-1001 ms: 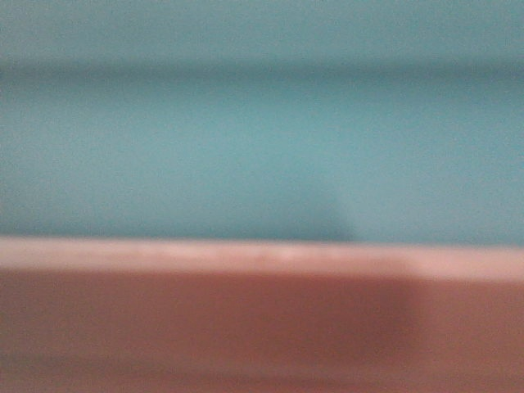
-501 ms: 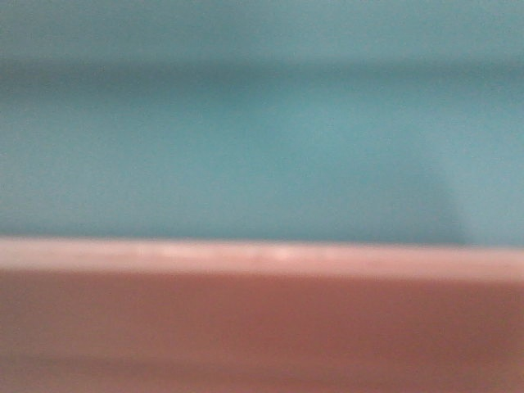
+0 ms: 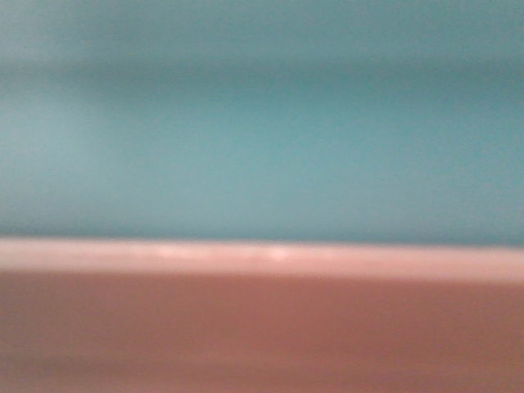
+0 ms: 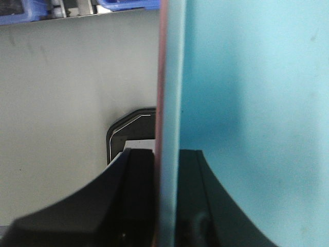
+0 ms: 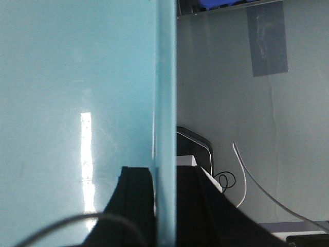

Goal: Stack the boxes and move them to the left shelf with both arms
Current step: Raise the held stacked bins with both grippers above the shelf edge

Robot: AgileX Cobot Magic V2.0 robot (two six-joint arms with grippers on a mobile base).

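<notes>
Two tools are engaged. Left tool (image 4: 165, 206) is clamped across the nested walls of the aqua box (image 4: 257, 103) and pink box (image 4: 161, 77), one jaw inside, one outside. Right tool (image 5: 164, 206) is clamped on the aqua box's opposite wall. Front view shows aqua wall rising above the pink rim at very close range. Blue bins (image 4: 20, 13) lie beyond the aqua box. Left shelf not visible. Risk: thin-wall grips may slip if the arms move unevenly, tilting the stack.

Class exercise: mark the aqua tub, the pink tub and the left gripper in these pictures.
aqua tub (image 4: 257, 103): left wrist view, inner wall.
pink tub (image 3: 262, 327): front view, outer wall.
left gripper (image 4: 165, 206): left wrist view, between the fingertips clamping the nested walls.
</notes>
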